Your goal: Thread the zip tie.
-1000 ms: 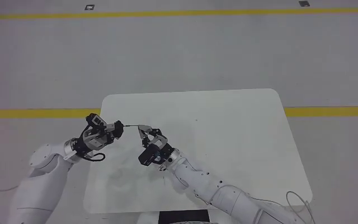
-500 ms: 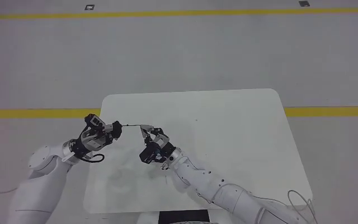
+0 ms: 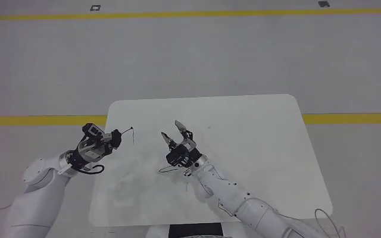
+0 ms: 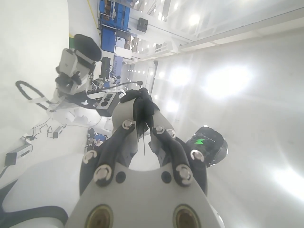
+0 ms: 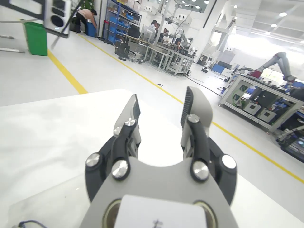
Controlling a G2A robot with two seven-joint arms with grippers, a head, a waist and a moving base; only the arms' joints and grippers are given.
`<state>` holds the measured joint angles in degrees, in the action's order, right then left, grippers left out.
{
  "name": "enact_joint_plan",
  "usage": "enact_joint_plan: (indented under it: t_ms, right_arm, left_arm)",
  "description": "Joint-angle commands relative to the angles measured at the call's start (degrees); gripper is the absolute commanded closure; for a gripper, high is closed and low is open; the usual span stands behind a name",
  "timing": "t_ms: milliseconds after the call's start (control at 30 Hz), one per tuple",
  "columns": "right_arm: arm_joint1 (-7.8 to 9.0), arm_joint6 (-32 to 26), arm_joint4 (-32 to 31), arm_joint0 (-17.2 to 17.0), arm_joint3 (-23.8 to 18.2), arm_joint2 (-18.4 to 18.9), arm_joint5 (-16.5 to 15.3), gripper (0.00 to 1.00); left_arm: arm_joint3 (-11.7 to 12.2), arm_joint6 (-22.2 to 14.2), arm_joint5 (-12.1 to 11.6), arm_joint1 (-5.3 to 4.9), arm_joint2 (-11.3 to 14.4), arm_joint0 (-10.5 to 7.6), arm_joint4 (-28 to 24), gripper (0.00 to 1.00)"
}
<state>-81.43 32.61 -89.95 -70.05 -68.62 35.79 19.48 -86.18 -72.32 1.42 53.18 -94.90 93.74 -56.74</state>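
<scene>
A thin black zip tie (image 3: 132, 132) sticks out of my left gripper (image 3: 117, 137), which is shut on it above the table's left edge. Its free end bends downward. In the left wrist view the tie (image 4: 143, 113) is pinched between the two fingers of the left gripper (image 4: 140, 106), with a thin strand curving out past the tips. My right gripper (image 3: 172, 132) stands open a short way to the right of the tie, not touching it. Seen from the right wrist, the right gripper (image 5: 160, 106) holds nothing between its spread fingers, and the left gripper (image 5: 55, 17) hangs farther off with the tie's strand (image 5: 62, 33) below it.
The white table (image 3: 256, 125) carries no other objects except a thin bent strand near my right gripper. A yellow floor line (image 3: 53, 120) runs behind it. Workbenches and shelving (image 5: 166, 58) stand far off in the room.
My right gripper, which was closed in at the tie's tip, has opened and drawn back to the right. The left gripper has pulled left with the tie, whose free end now droops.
</scene>
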Motion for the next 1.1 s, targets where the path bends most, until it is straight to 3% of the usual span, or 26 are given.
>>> enact_joint_plan:
  t_ms: [0, 333, 433, 500, 567, 833, 1067]
  right_arm:
    - [0.60, 0.84, 0.00, -1.20, -1.81, 0.85, 0.00, 0.00]
    - [0.60, 0.84, 0.00, -1.20, -1.81, 0.85, 0.00, 0.00]
    - [0.69, 1.22, 1.31, -1.72, -3.21, 1.89, -0.31, 0.00]
    - [1.10, 3.55, 3.26, -2.94, -5.17, 3.99, -1.62, 0.00]
    - [1.57, 5.65, 4.28, -4.14, -7.34, 5.75, -3.09, 0.00]
    - [3.47, 10.43, 6.40, -9.19, -14.33, 12.65, -9.41, 0.00]
    - [3.76, 10.70, 6.50, -10.42, -16.62, 14.49, -10.63, 0.00]
  left_arm:
    - [0.23, -0.45, 0.23, -0.05, -0.26, -0.12, 0.05, 1.00]
    - [-0.11, -0.53, -0.65, -0.10, -0.23, -0.07, 1.74, 1.00]
    - [0.93, -1.28, 2.03, 0.04, 0.05, -0.60, -1.94, 1.00]
    - [1.71, -5.38, 4.47, 0.04, -0.13, -0.92, -5.38, 1.00]
    - [2.15, -7.32, 4.83, -0.13, -0.61, -1.24, -5.81, 1.00]
    - [-4.33, -7.32, 5.55, -1.38, 1.11, 0.61, -10.01, 1.00]
    - [-8.82, -7.32, 4.01, -2.71, 2.27, 1.89, -11.76, 1.00]
